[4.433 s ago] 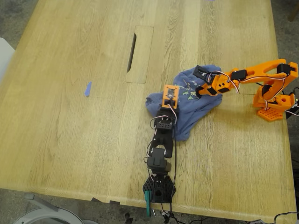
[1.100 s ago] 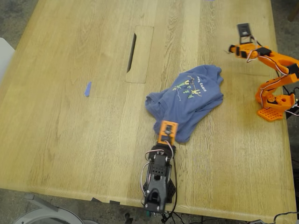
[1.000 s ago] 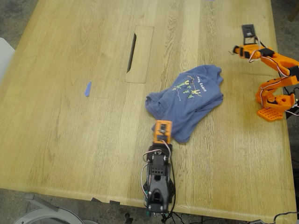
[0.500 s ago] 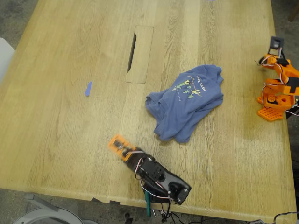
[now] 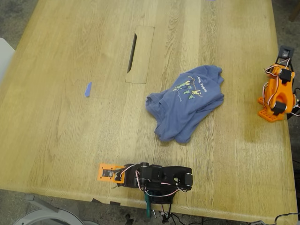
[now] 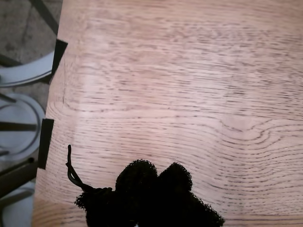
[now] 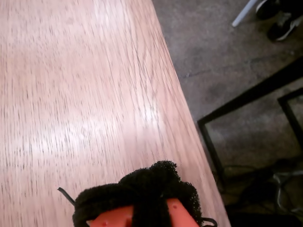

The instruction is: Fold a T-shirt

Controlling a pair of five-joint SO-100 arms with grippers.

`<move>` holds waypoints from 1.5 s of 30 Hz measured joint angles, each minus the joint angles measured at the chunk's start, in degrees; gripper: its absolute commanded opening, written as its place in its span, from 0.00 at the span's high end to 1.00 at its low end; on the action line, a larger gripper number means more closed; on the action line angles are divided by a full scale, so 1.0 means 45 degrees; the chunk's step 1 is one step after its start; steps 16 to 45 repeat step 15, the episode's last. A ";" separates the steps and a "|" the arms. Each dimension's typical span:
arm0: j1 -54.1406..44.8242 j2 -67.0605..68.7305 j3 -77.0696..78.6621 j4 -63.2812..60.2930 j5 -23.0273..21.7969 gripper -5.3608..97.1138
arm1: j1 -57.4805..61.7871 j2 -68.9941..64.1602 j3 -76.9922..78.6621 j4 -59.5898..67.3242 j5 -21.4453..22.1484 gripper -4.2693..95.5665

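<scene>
Light oak table [image 5: 70, 131], grain running lengthwise. Rectangular cable hatch [image 5: 140, 54] with dark slot near its middle. Small blue tape strip [image 5: 87, 89] toward exterior view's left. Grey floor [image 7: 227, 61] past table edge; black metal frame [image 7: 246, 106] and white chair base [image 6: 19, 118] there.

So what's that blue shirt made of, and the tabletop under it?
The T-shirt looks like soft matte knit cloth, probably cotton: it slumps in loose, rounded folds with no shine. The table looks like pale wood, maybe oak planks or veneer, with a satin finish: clear grain lines run along it, and seams show between boards.
</scene>
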State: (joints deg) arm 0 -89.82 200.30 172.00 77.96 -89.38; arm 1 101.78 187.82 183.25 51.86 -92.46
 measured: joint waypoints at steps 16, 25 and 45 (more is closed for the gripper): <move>-0.0156 0.0000 0.0977 0.0801 -0.1133 0.95 | -0.0879 0.1504 0.0000 0.3750 0.0645 0.96; -0.0156 0.0000 0.0977 0.0801 -0.1133 0.95 | -0.0879 0.1504 0.0000 0.3750 0.0645 0.96; -0.0156 0.0000 0.0977 0.0801 -0.1133 0.95 | -0.0879 0.1504 0.0000 0.3750 0.0645 0.96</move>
